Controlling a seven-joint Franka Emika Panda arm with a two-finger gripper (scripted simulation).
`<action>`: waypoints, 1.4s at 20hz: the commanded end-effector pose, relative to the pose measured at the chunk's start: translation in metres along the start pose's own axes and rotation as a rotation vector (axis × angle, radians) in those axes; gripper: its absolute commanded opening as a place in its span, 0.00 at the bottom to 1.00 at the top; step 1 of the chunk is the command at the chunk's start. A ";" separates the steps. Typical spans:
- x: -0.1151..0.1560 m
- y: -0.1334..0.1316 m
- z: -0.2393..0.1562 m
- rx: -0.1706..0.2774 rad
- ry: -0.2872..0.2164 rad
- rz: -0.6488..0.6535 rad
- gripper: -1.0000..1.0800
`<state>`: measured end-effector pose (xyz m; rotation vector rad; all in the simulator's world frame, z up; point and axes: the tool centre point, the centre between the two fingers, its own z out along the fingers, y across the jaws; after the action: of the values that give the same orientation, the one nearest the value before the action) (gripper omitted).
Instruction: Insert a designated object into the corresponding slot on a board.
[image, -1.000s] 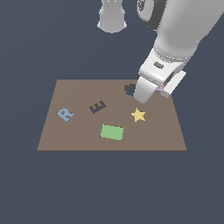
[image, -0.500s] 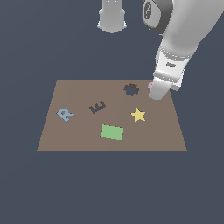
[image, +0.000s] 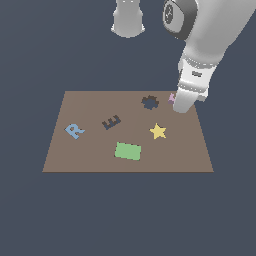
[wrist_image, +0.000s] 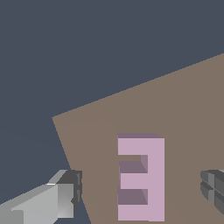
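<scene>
The lilac E block (wrist_image: 153, 175) lies on the brown board (image: 90, 155) near its far corner on the exterior view's right. In the exterior view only a sliver of the block (image: 171, 97) shows beside the arm. My gripper (image: 182, 106) hangs just above it, open. In the wrist view the gripper (wrist_image: 140, 189) straddles the block, one finger on each side, both apart from it. The dark grey E-shaped slot (image: 111, 122) is near the board's middle, toward the exterior view's left of the gripper.
On the board there are a dark cog-shaped recess (image: 149, 102) next to the gripper, a yellow star (image: 158, 131), a green rectangle (image: 128, 151) and a flat blue R (image: 74, 131). The arm's grey base (image: 128, 20) stands behind the board.
The gripper has moved toward the exterior view's right and the board's far corner, uncovering the cog recess, and now sits over the lilac E.
</scene>
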<state>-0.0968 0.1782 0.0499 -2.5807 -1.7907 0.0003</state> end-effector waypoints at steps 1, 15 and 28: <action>0.000 0.000 0.000 0.000 0.000 0.000 0.96; 0.000 0.000 0.020 0.000 0.000 0.000 0.00; 0.000 0.000 0.016 -0.001 0.000 0.001 0.00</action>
<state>-0.0965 0.1778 0.0339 -2.5823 -1.7898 -0.0007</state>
